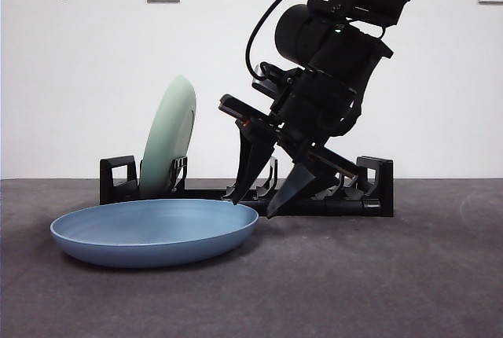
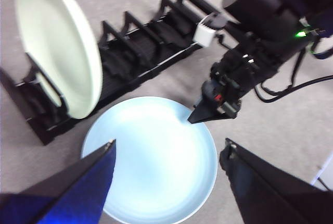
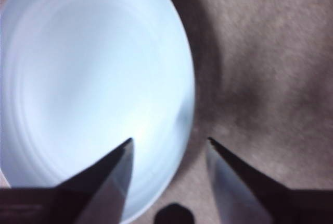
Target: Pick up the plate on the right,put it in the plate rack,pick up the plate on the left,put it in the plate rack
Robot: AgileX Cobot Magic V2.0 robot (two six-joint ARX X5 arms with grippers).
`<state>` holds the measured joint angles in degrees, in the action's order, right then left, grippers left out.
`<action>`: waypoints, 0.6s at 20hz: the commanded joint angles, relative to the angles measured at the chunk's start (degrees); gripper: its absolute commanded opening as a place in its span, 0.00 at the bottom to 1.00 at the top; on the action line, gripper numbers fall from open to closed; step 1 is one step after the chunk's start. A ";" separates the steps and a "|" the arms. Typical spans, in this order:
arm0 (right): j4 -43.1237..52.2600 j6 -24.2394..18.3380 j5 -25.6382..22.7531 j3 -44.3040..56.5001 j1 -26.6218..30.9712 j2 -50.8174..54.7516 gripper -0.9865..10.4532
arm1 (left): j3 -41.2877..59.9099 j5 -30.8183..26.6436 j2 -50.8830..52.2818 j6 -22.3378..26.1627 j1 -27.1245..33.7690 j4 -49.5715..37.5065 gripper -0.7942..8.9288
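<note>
right wrist view: my right gripper (image 3: 167, 146) is spread empty, straddling the blue plate (image 3: 93, 88) rim's right edge.

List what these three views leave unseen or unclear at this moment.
- Front view: the right gripper hides the middle of the rack.
- Right wrist view: the blue plate is blurred and cut off by the edge.
- Left wrist view: the green plate hides its rack slot.

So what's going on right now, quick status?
Right end effector open, straddling blue plate's rim, one jaw inside, one outside. Left end effector open, waiting above. Green plate already upright in plate rack. Nothing blocking.
</note>
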<state>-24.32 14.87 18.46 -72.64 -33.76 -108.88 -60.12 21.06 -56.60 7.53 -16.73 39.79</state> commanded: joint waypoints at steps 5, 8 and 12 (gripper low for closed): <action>0.63 1.70 -0.59 0.07 -0.13 -2.99 0.14 | 0.04 -0.24 0.13 0.72 -0.24 -0.24 0.44; 0.63 1.81 -0.52 0.07 -0.13 -2.99 0.07 | 0.04 -0.24 0.13 0.72 -0.24 -0.22 0.44; -0.59 3.76 -0.81 0.04 -0.09 -2.64 0.07 | 0.04 -0.24 0.11 1.79 -0.39 -0.02 0.44</action>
<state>-24.95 17.65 17.76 -72.64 -33.74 -111.24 -60.12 20.88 -56.60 8.03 -17.06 39.86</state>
